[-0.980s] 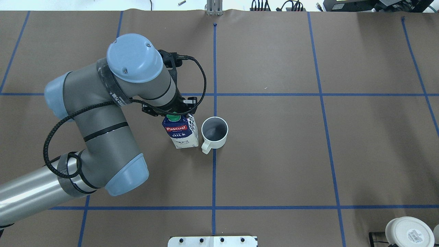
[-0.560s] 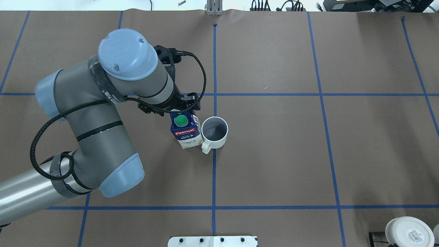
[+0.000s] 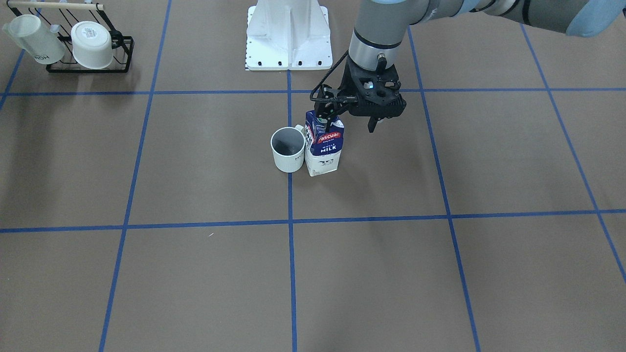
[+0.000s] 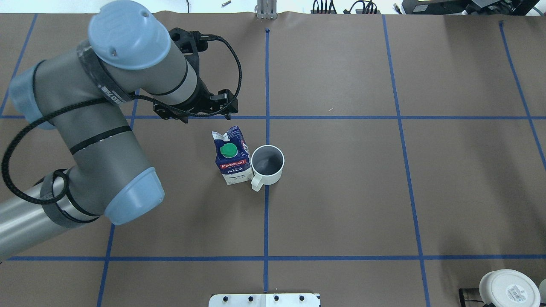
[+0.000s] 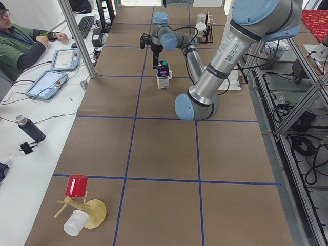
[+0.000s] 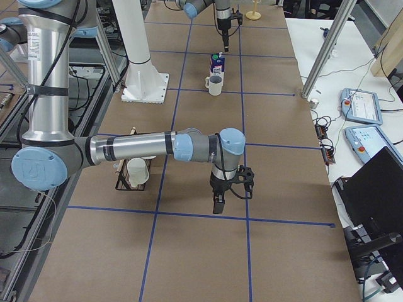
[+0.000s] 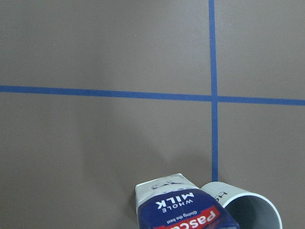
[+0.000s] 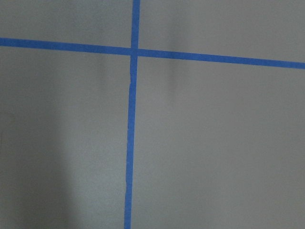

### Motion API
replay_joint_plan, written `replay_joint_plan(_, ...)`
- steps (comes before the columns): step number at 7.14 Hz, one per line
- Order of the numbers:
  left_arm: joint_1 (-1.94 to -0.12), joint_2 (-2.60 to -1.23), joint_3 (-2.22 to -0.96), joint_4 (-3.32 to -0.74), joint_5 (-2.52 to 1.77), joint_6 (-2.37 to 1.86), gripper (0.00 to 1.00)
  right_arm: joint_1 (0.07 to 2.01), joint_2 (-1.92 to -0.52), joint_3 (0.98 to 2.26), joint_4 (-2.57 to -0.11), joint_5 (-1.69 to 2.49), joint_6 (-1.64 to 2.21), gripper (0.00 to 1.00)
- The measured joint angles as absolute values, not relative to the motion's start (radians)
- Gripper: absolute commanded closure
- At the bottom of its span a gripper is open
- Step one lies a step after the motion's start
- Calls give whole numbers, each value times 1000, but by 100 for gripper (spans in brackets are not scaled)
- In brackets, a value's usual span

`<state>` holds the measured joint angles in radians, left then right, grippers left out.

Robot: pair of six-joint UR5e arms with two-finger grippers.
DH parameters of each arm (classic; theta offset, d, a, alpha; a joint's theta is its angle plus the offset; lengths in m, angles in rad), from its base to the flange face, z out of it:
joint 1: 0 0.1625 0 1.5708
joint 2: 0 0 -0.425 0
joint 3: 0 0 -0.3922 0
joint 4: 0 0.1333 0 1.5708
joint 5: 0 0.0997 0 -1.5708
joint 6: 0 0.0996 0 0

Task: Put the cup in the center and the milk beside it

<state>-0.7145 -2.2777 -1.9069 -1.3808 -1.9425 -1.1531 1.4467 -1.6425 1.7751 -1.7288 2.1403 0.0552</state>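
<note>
The cup (image 4: 267,164), a white mug with a dark grey inside, stands upright on a blue tape line in the center (image 4: 324,187) of the brown table. The milk (image 4: 232,156) stands upright, touching the cup's side; both show in the front view, the milk (image 3: 324,146) and the cup (image 3: 288,149). My left gripper (image 3: 350,122) is open and empty, raised above and just beside the carton's top. The left wrist view shows the carton top (image 7: 183,210) and the cup rim (image 7: 250,212) at its bottom edge. My right gripper (image 6: 228,195) hangs over bare table far from both; it is empty, but I cannot tell whether it is open or closed.
A black wire rack (image 3: 90,66) holds two white mugs (image 3: 92,44) at the robot's right end; one mug's bottom shows in the overhead view (image 4: 507,288). The white robot base plate (image 3: 287,34) lies behind the cup. A red cup on a wooden stand (image 5: 77,185) sits at the left end.
My left gripper set the milk upright against the cup, let go of it, then rose and drew away to the left and back. The cup has not moved.
</note>
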Motion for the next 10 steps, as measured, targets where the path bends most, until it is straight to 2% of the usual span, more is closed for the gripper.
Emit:
replay_joint_plan(2,-836,-2218,-1969,-1310,-2007,-982,1,1447,-1642,1775,-1729,2140,55,0)
replay_joint_plan(5,-1053,-2016,-1996,-1289,-2083,-589,1,1448,-1641,1775,-1729,2140,55,0)
replay_joint_plan(8,-1329,-1790,-1936,-1298,-2225,-104,1,1447,-1641,1775,-1729,2140,54,0)
replay_joint_plan(10,-1429,-1632,-1887,-1321,-2263,38,1,1447,-1641,1775,-1729,2140,54,0)
